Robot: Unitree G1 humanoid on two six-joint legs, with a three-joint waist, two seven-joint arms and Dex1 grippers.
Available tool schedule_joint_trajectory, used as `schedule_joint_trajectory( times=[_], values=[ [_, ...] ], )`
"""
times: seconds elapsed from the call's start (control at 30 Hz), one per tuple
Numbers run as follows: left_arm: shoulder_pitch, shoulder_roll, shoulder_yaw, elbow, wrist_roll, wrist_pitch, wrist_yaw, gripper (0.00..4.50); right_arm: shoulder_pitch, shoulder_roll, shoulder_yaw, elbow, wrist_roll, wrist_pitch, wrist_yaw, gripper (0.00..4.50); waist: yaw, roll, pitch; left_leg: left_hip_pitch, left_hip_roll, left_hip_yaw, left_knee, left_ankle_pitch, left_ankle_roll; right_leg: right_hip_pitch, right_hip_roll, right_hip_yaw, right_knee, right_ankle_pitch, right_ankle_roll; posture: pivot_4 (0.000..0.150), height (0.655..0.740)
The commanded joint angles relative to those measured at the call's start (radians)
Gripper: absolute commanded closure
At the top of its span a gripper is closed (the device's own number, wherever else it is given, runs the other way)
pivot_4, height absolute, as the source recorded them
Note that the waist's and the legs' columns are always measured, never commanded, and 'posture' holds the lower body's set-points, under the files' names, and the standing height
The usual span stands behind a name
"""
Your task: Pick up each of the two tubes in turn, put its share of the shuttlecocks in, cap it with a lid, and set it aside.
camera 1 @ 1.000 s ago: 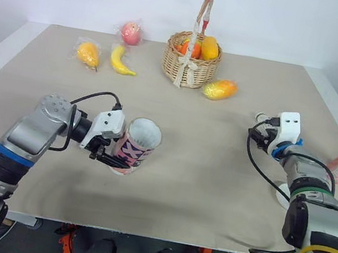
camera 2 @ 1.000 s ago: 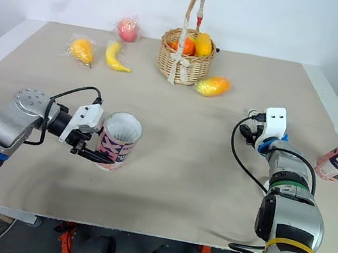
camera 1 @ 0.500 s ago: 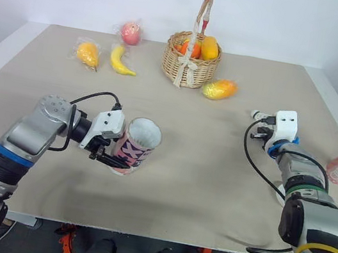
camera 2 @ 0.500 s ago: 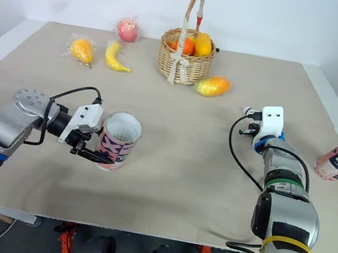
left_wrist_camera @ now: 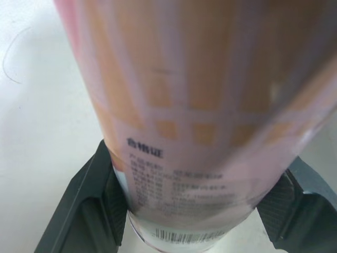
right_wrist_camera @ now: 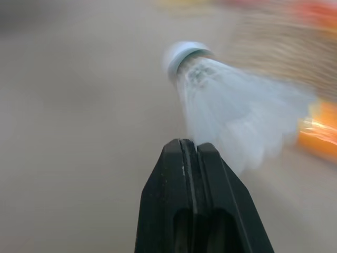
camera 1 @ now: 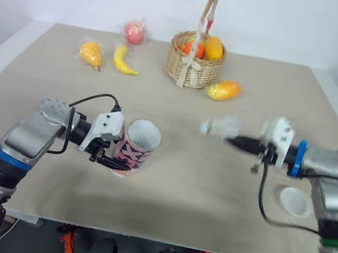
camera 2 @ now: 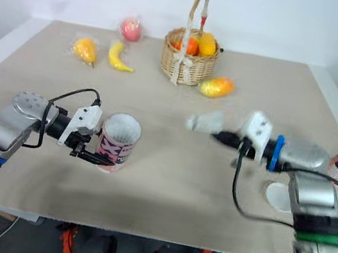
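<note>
The left gripper (camera 1: 112, 158) is closed around the open tube (camera 1: 136, 147), held tilted near the front left of the desk (camera 1: 161, 210). The right gripper (right_wrist_camera: 190, 150) (fingers pressed together) pinches a shuttlecock (right_wrist_camera: 231, 110) above the desk's middle.

At the far side of the beige desk (camera 1: 45, 89) stands a wicker basket (camera 1: 193, 69) with a tall handle, holding orange and yellow fruit (camera 1: 213, 47). A mango (camera 1: 223, 90) lies just beside it. To its left lie a banana (camera 1: 123, 60), a pear (camera 1: 91, 54) and an apple (camera 1: 133, 31).
</note>
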Motion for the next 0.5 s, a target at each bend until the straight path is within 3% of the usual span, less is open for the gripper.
schedule_joint_trajectory(
  times=[0.03, 0.13, 0.5],
  values=[
    [0.006, -0.002, -0.031, 0.010, 0.009, -0.008, -0.011, 1.57, -0.053, -0.059, 0.002, -0.268, 0.030, 0.070, 0.015, 4.48, -0.008, 0.001, 0.000, 0.002, 0.000, 0.001, 0.000, 0.000, 0.000, 0.001, 0.000, 0.001, 0.000, 0.001, 0.000, 0.150, 0.7400],
    [0.000, -0.007, -0.035, 0.024, 0.014, -0.019, -0.016, 1.57, -0.140, -0.059, 0.055, -0.361, -0.003, 0.068, 0.018, 4.48, -0.008, -0.004, 0.002, 0.007, 0.000, 0.005, 0.001, 0.003, -0.001, 0.005, 0.001, 0.000, 0.000, -0.001, 0.006, 0.150, 0.7400],
    [-0.018, -0.019, -0.041, 0.049, 0.022, -0.033, -0.020, 1.57, -0.362, 0.005, 0.213, -0.314, -0.141, -0.035, 0.051, 4.48, -0.004, -0.005, 0.001, 0.004, 0.002, 0.006, 0.000, 0.008, 0.001, 0.002, 0.001, 0.001, 0.000, 0.005, 0.000, 0.150, 0.7400]
  ],
)
